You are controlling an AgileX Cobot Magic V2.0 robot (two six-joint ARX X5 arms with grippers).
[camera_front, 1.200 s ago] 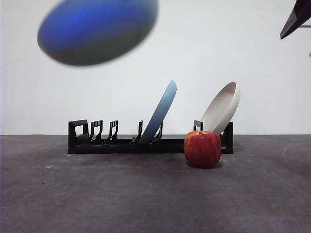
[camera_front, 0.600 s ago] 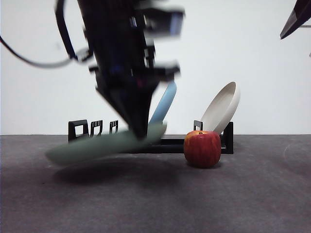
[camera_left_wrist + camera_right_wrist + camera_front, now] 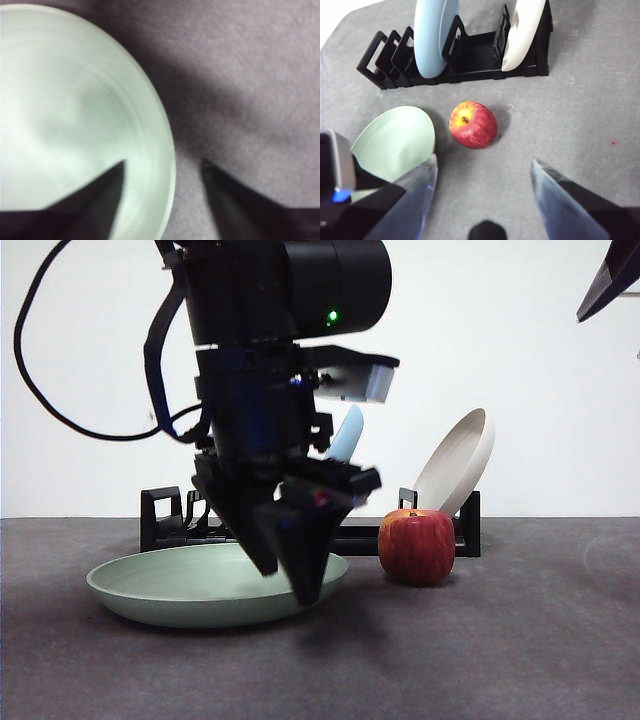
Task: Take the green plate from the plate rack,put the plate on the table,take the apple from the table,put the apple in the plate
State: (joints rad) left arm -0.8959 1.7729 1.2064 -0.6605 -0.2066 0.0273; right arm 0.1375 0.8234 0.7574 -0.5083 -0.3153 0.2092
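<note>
The green plate (image 3: 170, 590) (image 3: 65, 110) (image 3: 395, 137) lies flat on the dark grey table (image 3: 520, 640), in front of the plate rack (image 3: 160, 515) (image 3: 475, 55). My left gripper (image 3: 290, 580) (image 3: 162, 165) hangs low over the plate's right rim, open, with one jaw inside the rim and the other outside it. The red apple (image 3: 416, 546) (image 3: 472, 125) stands on the table just right of the plate, apart from it. My right gripper (image 3: 484, 160) is open and high above the table, nearer than the apple, holding nothing.
A light blue plate (image 3: 345, 435) (image 3: 435, 35) and a cream-white dish (image 3: 460, 460) (image 3: 525, 30) lean in the rack behind. The right arm shows only as a black tip (image 3: 610, 280) at the top right corner of the front view.
The green plate came down from high at the left, tilted, and now lies flat on the table. The left arm descended with it. Apple, rack and right arm have not moved.
</note>
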